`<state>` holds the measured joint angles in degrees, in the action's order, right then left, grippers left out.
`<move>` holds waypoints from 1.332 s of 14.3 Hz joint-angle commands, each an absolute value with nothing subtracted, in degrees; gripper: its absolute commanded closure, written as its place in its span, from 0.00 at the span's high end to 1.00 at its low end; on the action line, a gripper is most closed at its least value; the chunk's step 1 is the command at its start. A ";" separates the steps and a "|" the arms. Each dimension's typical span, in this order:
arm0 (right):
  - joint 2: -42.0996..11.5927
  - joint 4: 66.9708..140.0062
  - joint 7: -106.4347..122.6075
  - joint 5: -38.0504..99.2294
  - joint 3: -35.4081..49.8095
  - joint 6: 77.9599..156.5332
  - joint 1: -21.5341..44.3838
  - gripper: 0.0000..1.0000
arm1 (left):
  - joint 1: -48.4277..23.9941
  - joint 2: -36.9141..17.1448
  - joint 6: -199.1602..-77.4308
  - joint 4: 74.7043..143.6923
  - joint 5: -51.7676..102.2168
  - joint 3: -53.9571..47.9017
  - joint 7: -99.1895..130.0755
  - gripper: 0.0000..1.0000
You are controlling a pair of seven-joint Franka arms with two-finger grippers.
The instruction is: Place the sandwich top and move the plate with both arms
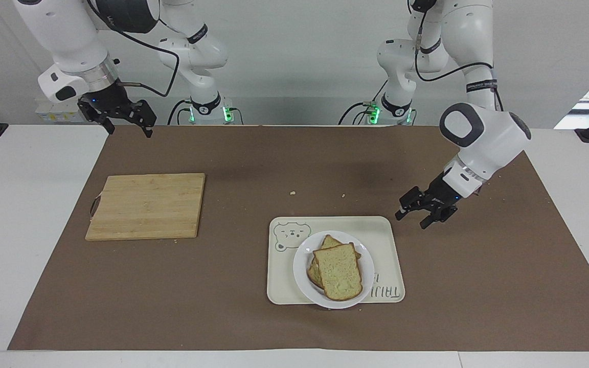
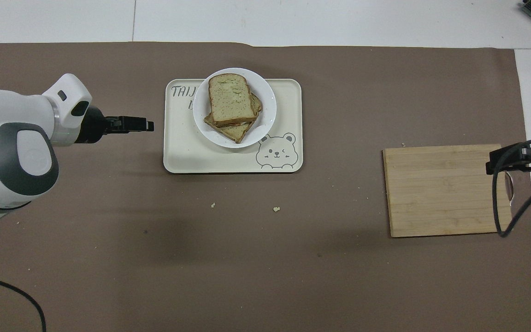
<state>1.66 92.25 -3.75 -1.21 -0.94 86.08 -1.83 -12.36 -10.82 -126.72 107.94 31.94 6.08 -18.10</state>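
- While the sandwich top (image 1: 338, 270) lies on the plate (image 1: 302, 255), the left claw (image 1: 422, 210) hangs open and empty beside the tray (image 1: 391, 266).
- Right claw (image 1: 120, 115) waits, open, empty.

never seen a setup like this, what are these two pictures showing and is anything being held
These are two white jointed robot arms at a table covered by a brown mat. One picture looks from across the table at them; the other looks down from above their end.

A pale bread slice with brown crust tops a sandwich on a small round white plate, which sits on a cream rectangular bear tray. A bamboo cutting board lies toward the right arm's end.

Nothing is held. The left gripper hangs open over the mat beside the tray; the right gripper waits open, raised over the cutting board.
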 commanded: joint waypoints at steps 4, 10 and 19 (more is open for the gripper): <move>2.55 93.52 -2.37 -1.32 -0.62 87.36 -2.29 1.00 | -12.30 -9.67 -102.87 88.80 5.85 9.14 -15.73 1.00; 2.55 93.52 -2.37 -1.32 -0.62 87.36 -2.29 1.00 | -12.13 -4.85 -83.33 80.16 1.93 9.49 -15.91 1.00; 2.55 93.52 -2.37 -1.32 -0.62 87.36 -2.29 1.00 | -8.98 2.64 -75.76 83.49 2.02 10.11 -15.73 1.00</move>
<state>1.66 92.25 -3.75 -1.21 -0.94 86.08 -1.83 -11.39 1.03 -76.36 80.99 2.97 11.02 -16.13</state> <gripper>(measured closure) 0.000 0.000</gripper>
